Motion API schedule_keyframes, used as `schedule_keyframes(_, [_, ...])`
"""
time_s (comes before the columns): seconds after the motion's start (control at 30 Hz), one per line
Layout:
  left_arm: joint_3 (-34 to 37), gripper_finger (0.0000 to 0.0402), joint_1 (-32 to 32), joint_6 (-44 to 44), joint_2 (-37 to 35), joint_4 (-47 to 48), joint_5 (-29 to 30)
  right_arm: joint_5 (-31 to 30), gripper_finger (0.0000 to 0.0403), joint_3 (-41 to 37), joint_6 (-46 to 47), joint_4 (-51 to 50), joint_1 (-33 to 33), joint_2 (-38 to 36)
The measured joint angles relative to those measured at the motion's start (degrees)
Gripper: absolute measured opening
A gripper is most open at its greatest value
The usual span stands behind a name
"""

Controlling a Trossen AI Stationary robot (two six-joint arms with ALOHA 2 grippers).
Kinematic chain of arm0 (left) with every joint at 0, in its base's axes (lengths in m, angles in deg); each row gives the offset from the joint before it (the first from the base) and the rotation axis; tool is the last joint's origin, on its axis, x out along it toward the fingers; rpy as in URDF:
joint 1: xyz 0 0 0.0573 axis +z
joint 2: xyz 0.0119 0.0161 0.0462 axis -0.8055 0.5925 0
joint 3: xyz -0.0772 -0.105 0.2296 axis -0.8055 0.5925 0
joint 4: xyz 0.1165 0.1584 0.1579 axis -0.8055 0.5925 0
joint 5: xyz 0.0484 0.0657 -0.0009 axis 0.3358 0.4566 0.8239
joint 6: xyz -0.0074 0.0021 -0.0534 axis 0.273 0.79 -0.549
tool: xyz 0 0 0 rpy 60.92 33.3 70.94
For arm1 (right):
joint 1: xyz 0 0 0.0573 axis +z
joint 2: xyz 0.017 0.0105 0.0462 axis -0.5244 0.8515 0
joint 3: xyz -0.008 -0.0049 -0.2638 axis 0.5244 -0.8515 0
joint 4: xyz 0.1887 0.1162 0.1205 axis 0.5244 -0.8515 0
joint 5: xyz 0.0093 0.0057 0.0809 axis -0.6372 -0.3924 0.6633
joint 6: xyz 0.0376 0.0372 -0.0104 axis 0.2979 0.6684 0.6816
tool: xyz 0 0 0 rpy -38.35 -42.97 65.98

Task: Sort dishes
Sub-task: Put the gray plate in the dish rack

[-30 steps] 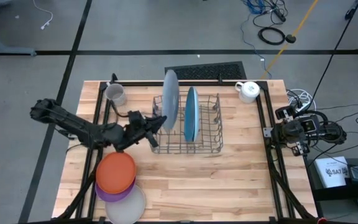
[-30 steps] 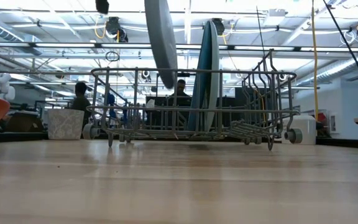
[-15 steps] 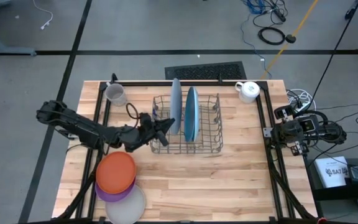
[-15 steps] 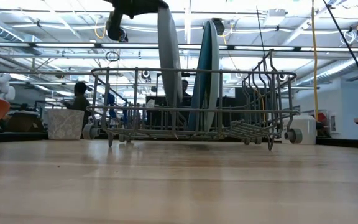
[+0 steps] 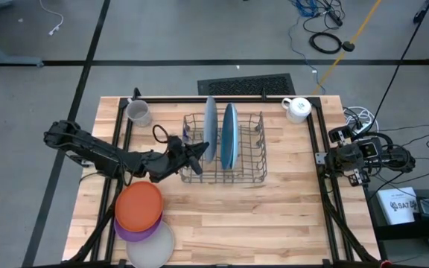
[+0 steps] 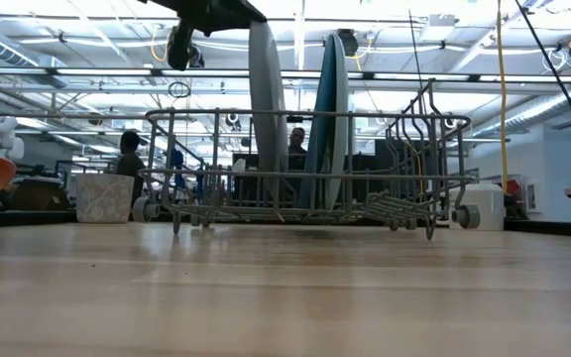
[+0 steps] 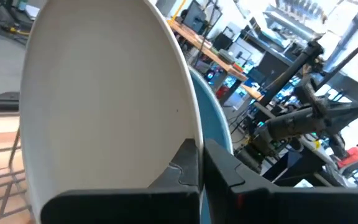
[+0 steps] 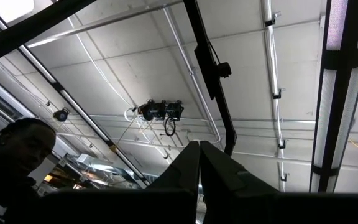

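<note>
Fingers (image 7: 188,165) of the left gripper (image 5: 199,149) pinched on the rim of the light grey plate (image 5: 210,128), upright in the rack (image 5: 248,176) on its left side. Just right of it in the rack, a blue plate (image 5: 229,134), also on edge. Left and forward of the rack, orange plate (image 5: 138,206) stacked over purple (image 5: 129,232) and whitish (image 5: 155,249) ones. Right gripper (image 5: 332,158) closed, empty, off the rack's right, at the table edge (image 5: 289,223).
</note>
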Motion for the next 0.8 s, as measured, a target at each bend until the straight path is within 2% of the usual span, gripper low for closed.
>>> schedule_keyframes(0.23, [0.0,0.0,0.5,-6.6,0.02,4.93,1.22,0.0,0.0009,0.0,-0.02,0.02,0.0,0.0])
schedule_keyframes(0.8, [0.0,0.0012,2.25,-7.77,0.02,6.56,-1.29,-0.02,0.0009,0.0,-0.04,0.04,0.0,0.0])
